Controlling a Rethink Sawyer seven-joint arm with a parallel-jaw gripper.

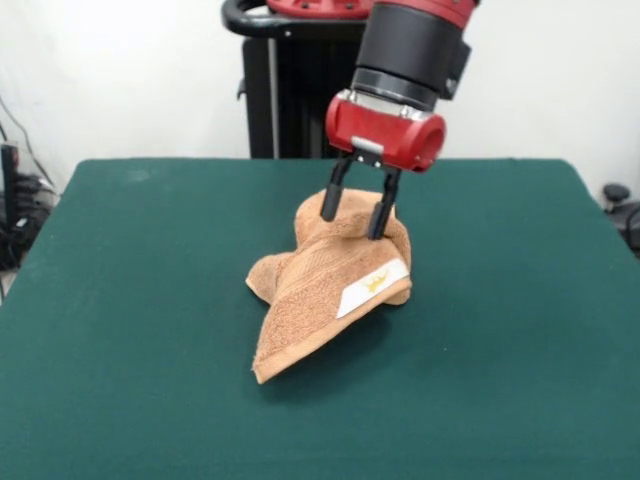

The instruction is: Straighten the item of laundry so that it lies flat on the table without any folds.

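We see an arm [415,40] entering from the top of the frame, its last segment a fat black cylinder with a red band at the upper edge and a thin silver ring at its base. Below that sits a glossy red housing with rounded corners and a small silver plate on its underside. Two slim black fingers [334,197] project from the plate. Behind, at upper centre, stands a black pedestal [290,95] with a curved black handle.
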